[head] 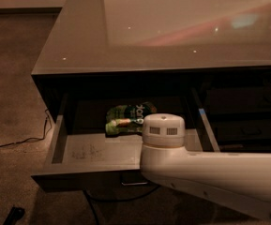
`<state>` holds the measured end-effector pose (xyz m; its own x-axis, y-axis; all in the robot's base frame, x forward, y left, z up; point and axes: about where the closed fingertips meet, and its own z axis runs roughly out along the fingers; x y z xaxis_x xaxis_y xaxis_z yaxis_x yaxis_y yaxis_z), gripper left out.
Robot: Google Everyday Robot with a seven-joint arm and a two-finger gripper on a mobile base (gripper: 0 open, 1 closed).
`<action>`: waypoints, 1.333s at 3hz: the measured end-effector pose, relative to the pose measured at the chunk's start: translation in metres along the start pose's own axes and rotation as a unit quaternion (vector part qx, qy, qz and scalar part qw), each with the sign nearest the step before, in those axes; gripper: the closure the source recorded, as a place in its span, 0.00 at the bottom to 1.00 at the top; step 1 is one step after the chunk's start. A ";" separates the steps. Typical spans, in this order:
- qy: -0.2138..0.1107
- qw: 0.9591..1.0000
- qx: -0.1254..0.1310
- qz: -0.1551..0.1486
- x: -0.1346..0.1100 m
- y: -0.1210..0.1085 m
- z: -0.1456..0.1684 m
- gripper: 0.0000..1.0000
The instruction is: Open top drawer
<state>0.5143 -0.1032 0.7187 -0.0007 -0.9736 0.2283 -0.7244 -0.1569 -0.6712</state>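
— Drawer question first: where does the top drawer (pixel 93 150) stand?
— Open, sticking far out from under the grey surface (pixel 172 27), so its scuffed grey floor and both side walls show. Its small metal handle (pixel 135 183) peeks out at the middle of the dark front, just below the rim.
— Anything in the drawer?
— One green snack bag (pixel 127 118), lying at the drawer's back, about midway between the side walls.
— And the robot?
— Its white arm (pixel 219 177) reaches in from the drawer's right and crosses the front right corner. A round joint cap (pixel 163 130) with two small vent grilles sits over the drawer floor, just in front of the bag, covering the bag's near right corner from this view.
— The hand?
— Out of sight, covered by the arm near the drawer's front. Whether it is spread or pressed together, I cannot tell.
— Around the drawer?
— To its right, shallower dark drawer fronts (pixel 247 111). To its left, a thin black cable (pixel 18 142) trails over the brown floor (pixel 13 78). Another dark cable (pixel 92 205) runs below the drawer front.
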 end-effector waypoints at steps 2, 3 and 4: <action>0.062 0.997 -0.044 -0.003 0.019 0.023 0.033 1.00; 0.097 0.993 -0.067 0.002 0.039 0.041 0.042 1.00; 0.116 0.990 -0.079 0.002 0.053 0.059 0.038 1.00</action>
<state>0.4973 -0.1702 0.6643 -0.1489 -0.9069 0.3940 -0.8233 -0.1070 -0.5574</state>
